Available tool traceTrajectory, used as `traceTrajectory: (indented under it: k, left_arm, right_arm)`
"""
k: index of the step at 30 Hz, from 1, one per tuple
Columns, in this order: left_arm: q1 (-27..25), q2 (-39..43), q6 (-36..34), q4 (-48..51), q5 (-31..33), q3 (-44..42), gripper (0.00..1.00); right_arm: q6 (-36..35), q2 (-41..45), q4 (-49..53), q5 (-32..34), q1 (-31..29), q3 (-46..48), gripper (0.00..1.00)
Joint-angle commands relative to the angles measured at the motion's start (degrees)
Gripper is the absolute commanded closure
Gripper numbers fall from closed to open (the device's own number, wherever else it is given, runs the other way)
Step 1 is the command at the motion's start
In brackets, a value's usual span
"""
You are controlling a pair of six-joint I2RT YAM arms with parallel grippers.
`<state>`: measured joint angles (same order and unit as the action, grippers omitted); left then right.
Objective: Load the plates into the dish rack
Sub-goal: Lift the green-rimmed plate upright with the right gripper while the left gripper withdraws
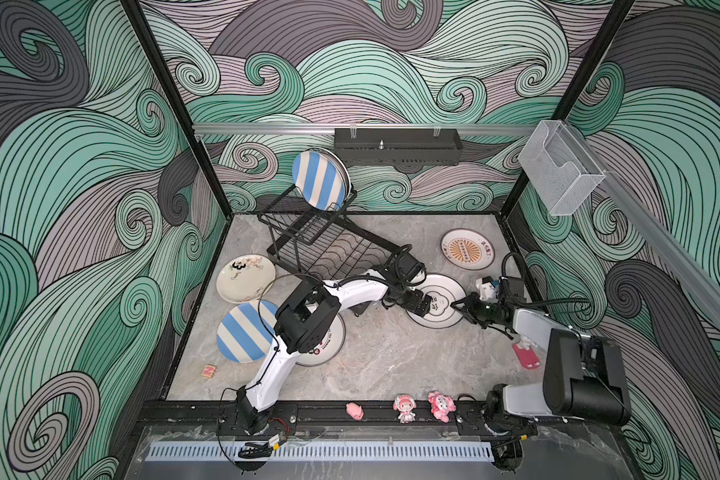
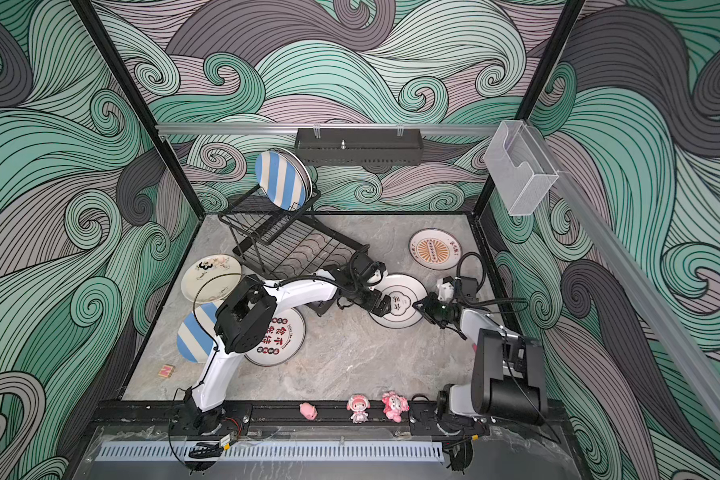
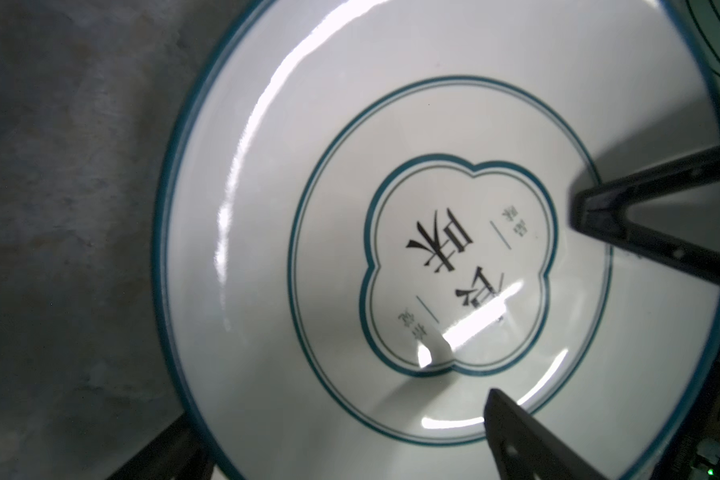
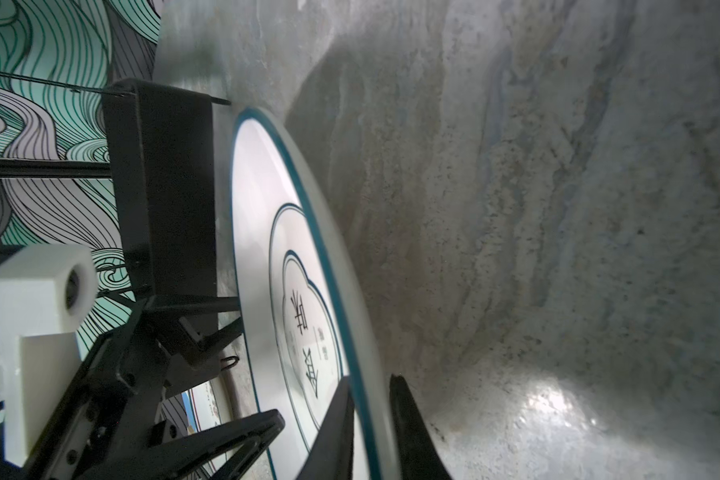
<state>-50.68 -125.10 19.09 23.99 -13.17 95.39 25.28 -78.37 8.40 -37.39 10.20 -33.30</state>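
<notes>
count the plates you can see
6, maybe 7. In the rack: a striped plate, with a rim behind it that may be another. On the table: floral plate and second striped plate left, lettered plate under the left arm, teal-rimmed plate middle, orange plate back right.

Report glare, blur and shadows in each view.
Left wrist view: bright glare streaks across the teal-rimmed plate, its print sharp. Right wrist view: the plate's near rim is blurred, and a hot spot glares on the tabletop. Both top views: sharp and evenly lit.
</notes>
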Motion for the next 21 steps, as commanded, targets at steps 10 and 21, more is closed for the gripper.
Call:
traceTrajectory:
  k: [10, 21]
  left_arm:
    - [0.3, 20.2, 0.3, 4.1, -4.8, -8.7, 0.01]
    - [13.8, 51.5, 3.9, 7.3, -4.3, -33.7, 0.01]
  right_arm:
    - [-7.0, 13.5, 13.8, 2.1, -0.2, -10.6, 0.88]
    - [-3.5, 16.1, 9.7, -0.1, -7.8, -22.8, 0.92]
